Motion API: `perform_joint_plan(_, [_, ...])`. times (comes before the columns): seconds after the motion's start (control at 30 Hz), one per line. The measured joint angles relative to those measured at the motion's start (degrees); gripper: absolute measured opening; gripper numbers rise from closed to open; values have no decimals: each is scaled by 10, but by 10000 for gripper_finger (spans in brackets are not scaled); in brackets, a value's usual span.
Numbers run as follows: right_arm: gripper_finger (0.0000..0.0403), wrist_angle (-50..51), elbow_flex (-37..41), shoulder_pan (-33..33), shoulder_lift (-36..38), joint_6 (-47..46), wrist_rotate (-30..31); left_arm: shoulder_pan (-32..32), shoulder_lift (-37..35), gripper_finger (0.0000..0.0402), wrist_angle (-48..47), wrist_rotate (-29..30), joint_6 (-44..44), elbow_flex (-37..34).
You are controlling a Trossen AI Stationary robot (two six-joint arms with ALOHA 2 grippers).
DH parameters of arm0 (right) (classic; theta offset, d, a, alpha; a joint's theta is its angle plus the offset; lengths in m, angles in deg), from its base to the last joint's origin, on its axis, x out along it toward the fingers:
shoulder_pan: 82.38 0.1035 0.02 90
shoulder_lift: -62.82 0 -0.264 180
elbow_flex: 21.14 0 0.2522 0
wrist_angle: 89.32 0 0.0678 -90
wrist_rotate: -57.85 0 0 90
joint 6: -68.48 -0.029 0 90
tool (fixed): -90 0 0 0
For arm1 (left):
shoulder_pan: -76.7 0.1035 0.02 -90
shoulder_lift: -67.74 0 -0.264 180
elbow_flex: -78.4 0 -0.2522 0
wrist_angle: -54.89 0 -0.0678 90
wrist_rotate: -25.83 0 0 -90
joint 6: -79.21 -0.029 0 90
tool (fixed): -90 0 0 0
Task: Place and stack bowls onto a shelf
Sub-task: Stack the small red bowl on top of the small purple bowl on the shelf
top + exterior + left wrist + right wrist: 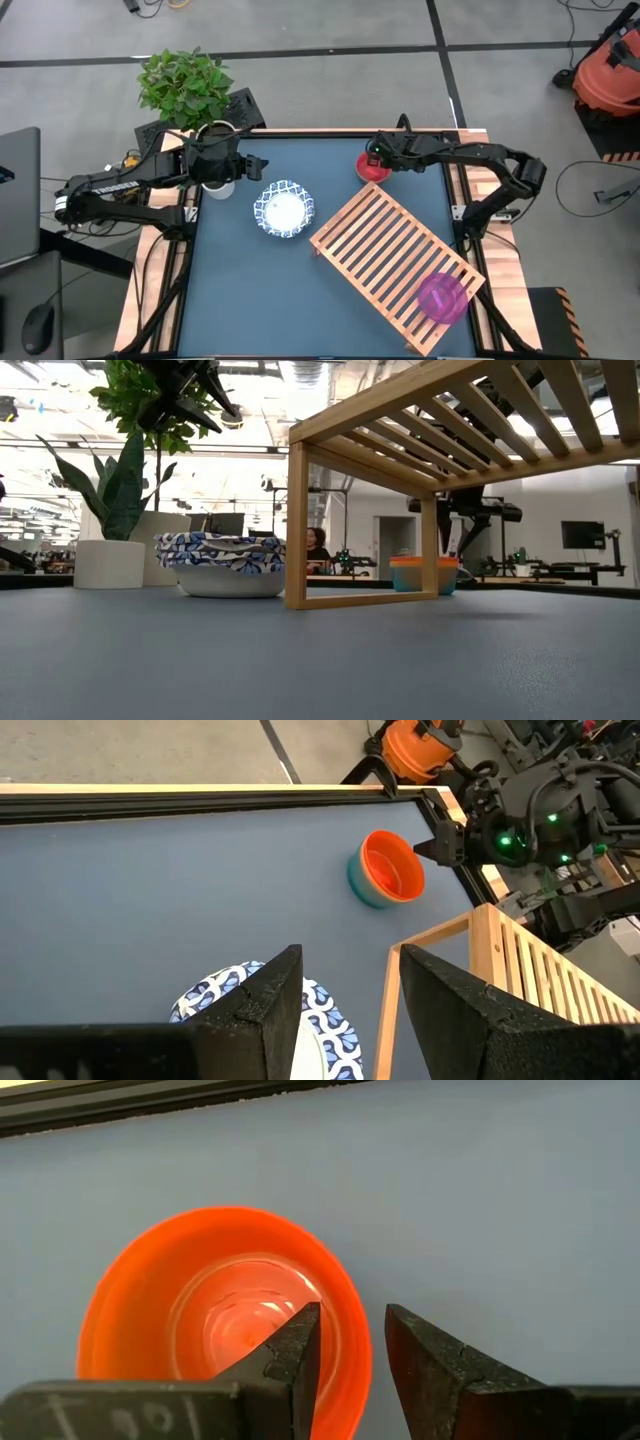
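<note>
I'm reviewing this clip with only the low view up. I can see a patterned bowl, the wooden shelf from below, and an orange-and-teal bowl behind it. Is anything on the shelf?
Observer: Yes. A magenta bowl sits on top of the shelf, near the end away from the other bowls.
Operator: Where is the right gripper?
Observer: The right gripper is at the orange bowl. It is open, with one finger inside the rim and one outside.
Operator: And the left?
Observer: The left gripper hangs open by the white patterned bowl, holding nothing.
</note>
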Motion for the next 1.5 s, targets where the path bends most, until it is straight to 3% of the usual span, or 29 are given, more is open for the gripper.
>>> perform_joint_plan(1.03, [140,17,0,1,0,1,-54,0,0,153,0,0,0,0])
perform_joint_plan(1.5, [78,13,0,-4,-17,-3,-77,0,0,153,0,0,0,0])
